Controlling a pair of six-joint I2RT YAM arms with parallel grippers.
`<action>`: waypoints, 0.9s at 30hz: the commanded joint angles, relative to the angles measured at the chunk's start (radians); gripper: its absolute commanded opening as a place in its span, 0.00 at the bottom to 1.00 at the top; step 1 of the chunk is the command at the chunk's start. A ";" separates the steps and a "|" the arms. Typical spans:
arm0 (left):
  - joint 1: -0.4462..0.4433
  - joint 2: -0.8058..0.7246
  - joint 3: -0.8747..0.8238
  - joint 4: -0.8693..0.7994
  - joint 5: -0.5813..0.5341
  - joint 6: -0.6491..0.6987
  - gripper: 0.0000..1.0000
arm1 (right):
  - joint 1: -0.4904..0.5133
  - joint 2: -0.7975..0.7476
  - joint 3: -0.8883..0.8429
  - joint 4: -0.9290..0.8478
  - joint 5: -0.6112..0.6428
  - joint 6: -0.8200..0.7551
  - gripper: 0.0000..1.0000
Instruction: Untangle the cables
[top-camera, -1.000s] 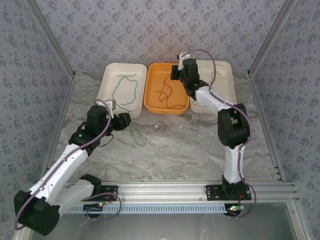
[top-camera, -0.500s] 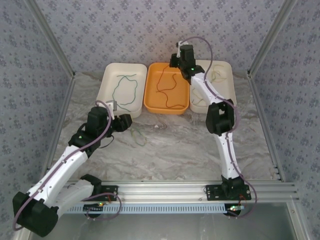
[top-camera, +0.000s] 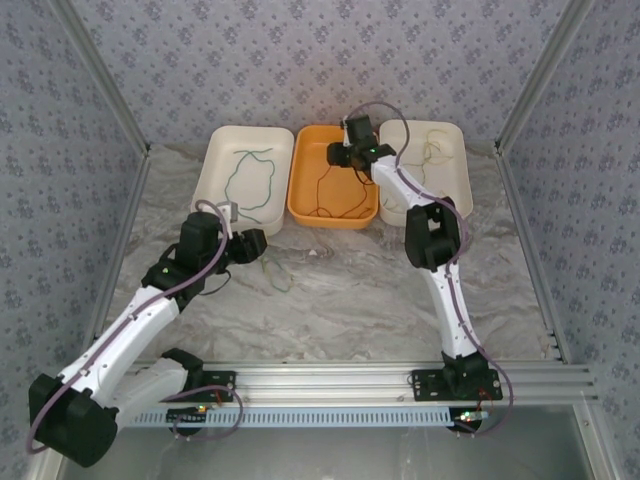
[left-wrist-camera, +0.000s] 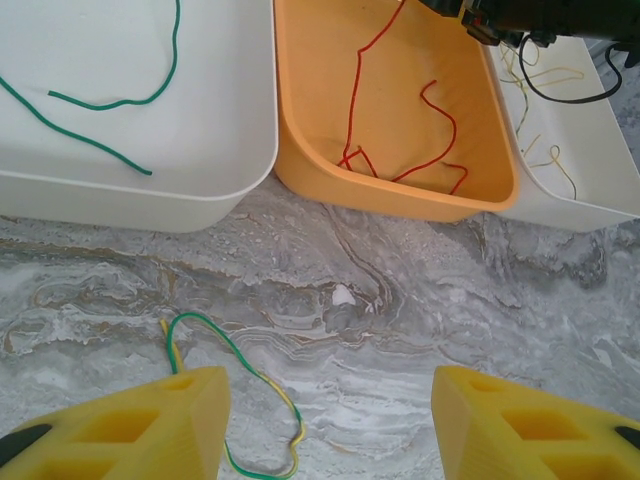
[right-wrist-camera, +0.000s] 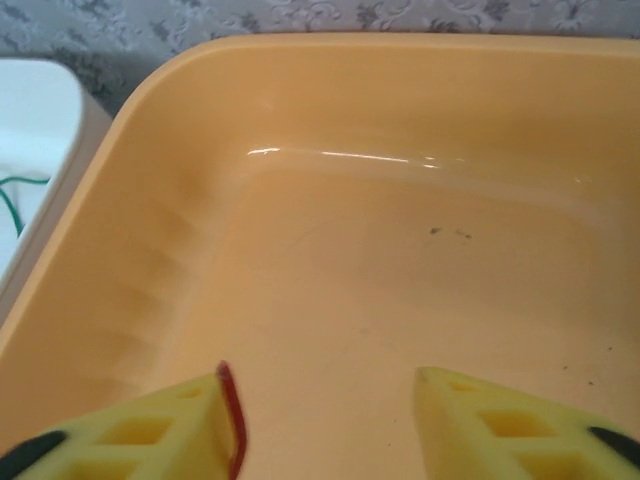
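Observation:
The red cable (top-camera: 328, 190) lies loose in the orange tray (top-camera: 300, 205), and its end leans on the inner face of one finger of my right gripper (right-wrist-camera: 320, 385). That gripper (top-camera: 337, 155) hangs open low over the tray's far end. A green cable (top-camera: 250, 180) lies in the left white tray (top-camera: 215, 165). Yellow-cream cable (top-camera: 435, 150) sits in the right white tray (top-camera: 460, 180). A green-and-yellow cable (left-wrist-camera: 262, 385) curls on the marble. My left gripper (left-wrist-camera: 328, 385) stands open high above it.
The three trays stand side by side against the back wall. Aluminium frame posts (top-camera: 120, 120) and patterned walls close off both sides. The marble table (top-camera: 350, 290) is bare but for the green-and-yellow cable between the trays and the arm bases.
My right gripper has opened and let go of the red cable, which has dropped into the orange tray. The gripper has moved left and lower. The left arm has barely moved.

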 joint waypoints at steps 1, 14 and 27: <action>-0.009 -0.014 0.025 -0.002 0.008 -0.004 0.56 | -0.001 -0.089 0.046 -0.043 0.017 0.006 0.64; -0.010 -0.022 0.034 -0.094 0.038 -0.052 0.59 | -0.013 -0.137 0.229 -0.228 0.021 0.042 0.93; -0.001 -0.020 0.057 -0.115 0.043 -0.043 0.59 | -0.048 -0.249 -0.016 -0.173 -0.125 0.132 0.79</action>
